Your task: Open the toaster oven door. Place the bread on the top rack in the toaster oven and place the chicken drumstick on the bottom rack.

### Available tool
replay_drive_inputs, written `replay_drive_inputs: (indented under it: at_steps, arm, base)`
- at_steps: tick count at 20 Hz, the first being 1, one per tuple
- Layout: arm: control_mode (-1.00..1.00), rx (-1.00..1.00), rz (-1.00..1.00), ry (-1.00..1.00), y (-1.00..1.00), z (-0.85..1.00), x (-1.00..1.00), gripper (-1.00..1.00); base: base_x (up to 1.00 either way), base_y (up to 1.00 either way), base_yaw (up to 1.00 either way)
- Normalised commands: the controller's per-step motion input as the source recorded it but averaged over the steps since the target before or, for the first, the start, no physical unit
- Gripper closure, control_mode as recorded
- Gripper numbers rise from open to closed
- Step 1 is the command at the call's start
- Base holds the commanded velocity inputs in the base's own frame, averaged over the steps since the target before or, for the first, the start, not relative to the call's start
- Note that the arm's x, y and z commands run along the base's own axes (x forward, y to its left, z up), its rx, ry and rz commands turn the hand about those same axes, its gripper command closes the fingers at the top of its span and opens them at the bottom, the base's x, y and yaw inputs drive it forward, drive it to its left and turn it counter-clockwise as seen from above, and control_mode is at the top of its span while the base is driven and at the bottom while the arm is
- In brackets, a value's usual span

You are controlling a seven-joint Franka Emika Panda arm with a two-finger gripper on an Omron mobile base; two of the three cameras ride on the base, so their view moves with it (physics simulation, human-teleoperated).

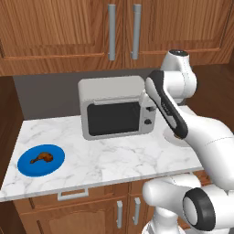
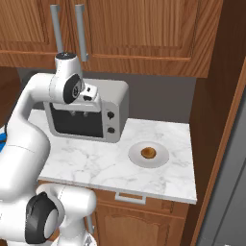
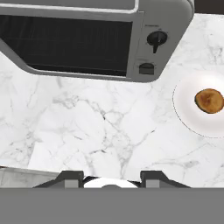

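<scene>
The toaster oven (image 1: pixel 114 89) (image 2: pixel 117 103) (image 3: pixel 166 17) stands at the back of the marble counter. Its door (image 1: pixel 113 118) (image 2: pixel 77 122) (image 3: pixel 65 43) is closed, and the dark glass hides both the top rack and the bottom rack. The bread (image 2: pixel 148 153) (image 3: pixel 209 100) lies on a white plate (image 2: pixel 162 158) (image 3: pixel 186 113) to the oven's right. The chicken drumstick (image 1: pixel 42 158) lies on a blue plate (image 1: pixel 27 168) at the counter's left. My gripper (image 2: pixel 79 113) (image 3: pixel 111 176) hangs in the air in front of the door's upper part, pointing down at the counter, open and holding nothing.
Wooden wall cabinets (image 1: pixel 68 27) with long grey handles hang above the oven. A tall wooden panel (image 2: pixel 216 120) closes off the counter's right end. Bare marble (image 1: pixel 114 157) lies between the two plates, in front of the oven.
</scene>
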Motion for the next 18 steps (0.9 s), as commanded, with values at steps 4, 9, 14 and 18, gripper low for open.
replay_drive_inputs:
  at_steps: [4,9,14,18]
  arm:
    - [-1.00,0.00,0.00,0.01,0.00,-0.06,0.00,-1.00]
    - [-1.00,-0.10,0.10,-0.15,0.16,-0.05,-0.07,-1.00]
    - [-1.00,-0.72,0.09,-0.10,0.90,-0.22,0.04,-1.00]
    - [-1.00,-0.66,0.14,0.00,0.52,-0.09,0.17,-1.00]
  base:
    - [0.00,0.00,0.00]
    - [0.00,0.00,0.00]
    - [0.00,0.00,0.00]
    - [0.00,0.00,0.00]
